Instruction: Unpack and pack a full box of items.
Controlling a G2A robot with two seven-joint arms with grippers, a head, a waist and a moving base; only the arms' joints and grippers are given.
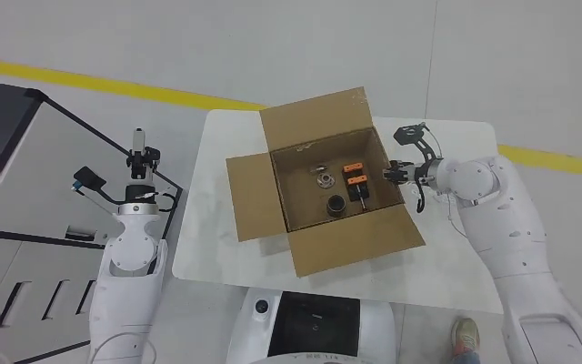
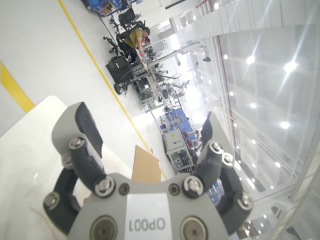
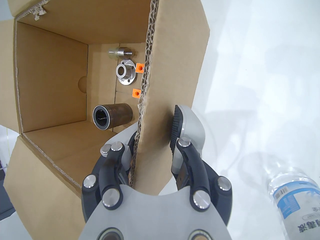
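Right wrist view: the right gripper (image 3: 155,126) sits astride the right-hand wall of the box (image 3: 50,76), with the card edge running up through the middle of it. I cannot tell whether it actually pinches the card. Just outside that wall, a clear bottle (image 3: 292,201) is on the white table (image 3: 250,51).

On the box floor, nearest the gripper, a dark sleeve (image 3: 112,116) stands upright with its open end showing. Past it is an orange block (image 3: 136,93), half hidden by the wall edge. Then comes a silver flange (image 3: 126,72) with a second orange block (image 3: 140,68) just beside it. A small metal stud (image 3: 120,51) lies farthest in, near the far wall.

From the top view the box stands open around the middle of the table, with its left, near and far flaps folded outward.

The left gripper (image 2: 146,116) is off the table's left edge, well apart from the box. Its jaws are spread wide with nothing between them. Beyond it a yellow line (image 1: 109,86) crosses the floor.
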